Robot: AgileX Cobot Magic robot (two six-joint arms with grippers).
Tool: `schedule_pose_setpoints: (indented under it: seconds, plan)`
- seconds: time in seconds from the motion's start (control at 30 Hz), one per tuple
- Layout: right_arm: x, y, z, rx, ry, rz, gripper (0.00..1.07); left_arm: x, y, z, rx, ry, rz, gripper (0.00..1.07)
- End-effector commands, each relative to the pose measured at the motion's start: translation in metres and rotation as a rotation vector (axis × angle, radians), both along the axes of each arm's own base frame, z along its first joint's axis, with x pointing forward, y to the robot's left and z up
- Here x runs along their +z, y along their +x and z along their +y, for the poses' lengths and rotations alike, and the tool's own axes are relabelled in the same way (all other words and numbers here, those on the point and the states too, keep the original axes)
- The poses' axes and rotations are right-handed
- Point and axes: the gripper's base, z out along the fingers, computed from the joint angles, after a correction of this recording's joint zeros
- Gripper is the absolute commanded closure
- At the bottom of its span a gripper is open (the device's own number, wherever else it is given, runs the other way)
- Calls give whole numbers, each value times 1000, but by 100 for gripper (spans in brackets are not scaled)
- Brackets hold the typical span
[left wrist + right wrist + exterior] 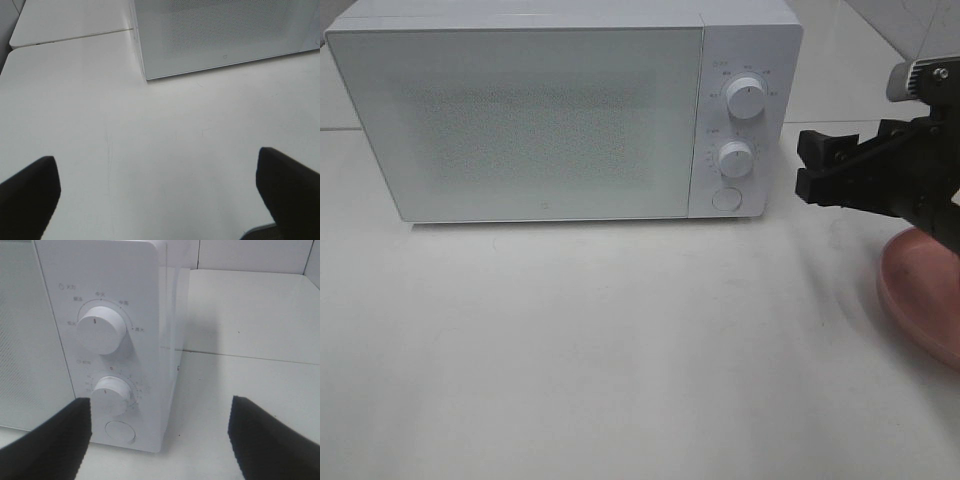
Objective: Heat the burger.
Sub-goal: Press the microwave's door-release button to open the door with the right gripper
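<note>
- The right claw reached in level from the right edge of the high view, its tips aimed leftward at the microwave's control side, near it but not touching.
- Its jaws stood apart and held nothing.
- That arm hung above the inner rim of the pink plate, which lay on the table at the right edge.
- From its wrist, the two dark fingers framed the lower knob and the round button.
- The left claw showed only in its own wrist view: it was spread wide and empty over bare table, tilted down, with the microwave's lower front corner ahead.
- The microwave door was shut.
- The burger showed in no view, so its place could not be told.
</note>
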Motion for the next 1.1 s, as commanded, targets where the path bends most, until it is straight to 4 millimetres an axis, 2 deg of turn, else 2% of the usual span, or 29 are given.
schedule_pose_setpoints:
  seconds: [0.03, 0.5, 0.93, 1.1]
  plan:
    - [-2, -2, 7, -25, 0, -30, 31, -1, -2, 0, -4, -4, -13, 6]
    - [-18, -12, 40, -110, -46, -177, 31, -1, -2, 0, -4, -4, -13, 6]
    - [-26, -13, 44, -129, -22, -159, 31, -1, -2, 0, -4, -4, -13, 6]
    - [-46, -11, 45, -136, -30, -98, 31, -1, -2, 0, -4, -4, -13, 6]
